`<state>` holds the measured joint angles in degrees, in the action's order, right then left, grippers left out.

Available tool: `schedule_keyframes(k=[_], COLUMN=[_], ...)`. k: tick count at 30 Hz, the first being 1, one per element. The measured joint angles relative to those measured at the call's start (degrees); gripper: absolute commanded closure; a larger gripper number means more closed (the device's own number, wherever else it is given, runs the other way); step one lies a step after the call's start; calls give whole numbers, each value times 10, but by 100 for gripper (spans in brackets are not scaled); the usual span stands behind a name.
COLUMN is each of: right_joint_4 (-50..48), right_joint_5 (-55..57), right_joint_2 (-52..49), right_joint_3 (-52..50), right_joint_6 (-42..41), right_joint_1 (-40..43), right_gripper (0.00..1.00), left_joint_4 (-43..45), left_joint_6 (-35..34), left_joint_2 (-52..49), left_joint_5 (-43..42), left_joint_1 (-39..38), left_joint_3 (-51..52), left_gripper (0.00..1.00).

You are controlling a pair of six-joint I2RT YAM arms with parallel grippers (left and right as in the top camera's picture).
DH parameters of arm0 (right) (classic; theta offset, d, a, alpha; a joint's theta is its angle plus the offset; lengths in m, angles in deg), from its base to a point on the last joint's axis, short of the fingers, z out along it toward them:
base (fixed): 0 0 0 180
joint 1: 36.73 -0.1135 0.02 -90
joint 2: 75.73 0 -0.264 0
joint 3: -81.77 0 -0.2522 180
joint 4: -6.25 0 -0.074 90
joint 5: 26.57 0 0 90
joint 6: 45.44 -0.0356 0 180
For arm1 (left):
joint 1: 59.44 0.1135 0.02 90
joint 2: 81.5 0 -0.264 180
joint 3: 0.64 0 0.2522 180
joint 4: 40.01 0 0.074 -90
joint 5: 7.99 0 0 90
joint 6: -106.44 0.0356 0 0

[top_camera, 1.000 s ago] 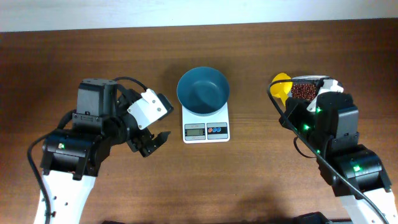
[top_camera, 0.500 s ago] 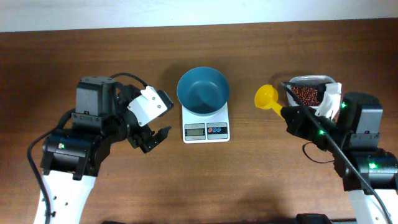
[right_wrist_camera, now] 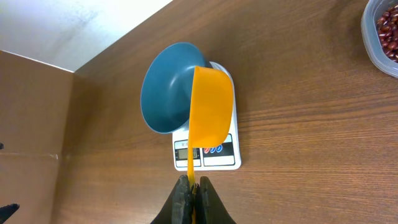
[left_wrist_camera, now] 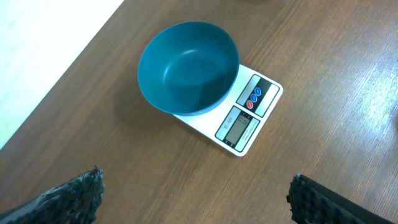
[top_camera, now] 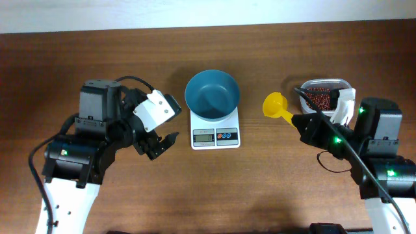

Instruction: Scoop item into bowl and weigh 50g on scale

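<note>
Overhead, we see our left gripper (top_camera: 161, 144) spread wide near the scale (top_camera: 215, 136), which carries the teal bowl (top_camera: 212, 95). Our right gripper (top_camera: 304, 121) pinches the yellow scoop (top_camera: 274, 104) by its handle, between bowl and tub (top_camera: 325, 82) of beans (top_camera: 318, 97).

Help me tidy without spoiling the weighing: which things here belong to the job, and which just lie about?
Job: bowl, on the scale; beans in the tub; scoop, held in the right hand.
Lying about: nothing seen; the left hand is open and holds nothing.
</note>
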<state>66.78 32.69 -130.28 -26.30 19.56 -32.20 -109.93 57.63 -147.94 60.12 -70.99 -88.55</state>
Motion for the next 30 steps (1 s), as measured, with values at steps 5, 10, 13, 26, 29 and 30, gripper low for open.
schedule_keyframes(k=[5, 10, 13, 26, 29, 30], right_joint_4=[0, 23, 58, 113, 114, 114], right_joint_5=[0, 42, 92, 284, 289, 292], right_joint_2=[0, 0, 0, -7, -21, -26], right_joint_3=[0, 0, 0, -1, -1, -1], right_joint_6=[8, 57, 68, 85, 93, 98], right_joint_1=[0, 0, 0, -13, -44, -55], right_gripper=[96, 96, 96, 96, 96, 96], left_joint_4=[0, 3, 3, 22, 22, 22], left_joint_6=[0, 0, 0, 0, 0, 0], left_joint_2=[0, 0, 0, 0, 0, 0], left_joint_5=[0, 0, 0, 0, 0, 0], left_joint_1=[0, 0, 0, 0, 0, 0], left_joint_3=[0, 0, 0, 0, 0, 0], left_gripper=[1, 1, 1, 1, 1, 1])
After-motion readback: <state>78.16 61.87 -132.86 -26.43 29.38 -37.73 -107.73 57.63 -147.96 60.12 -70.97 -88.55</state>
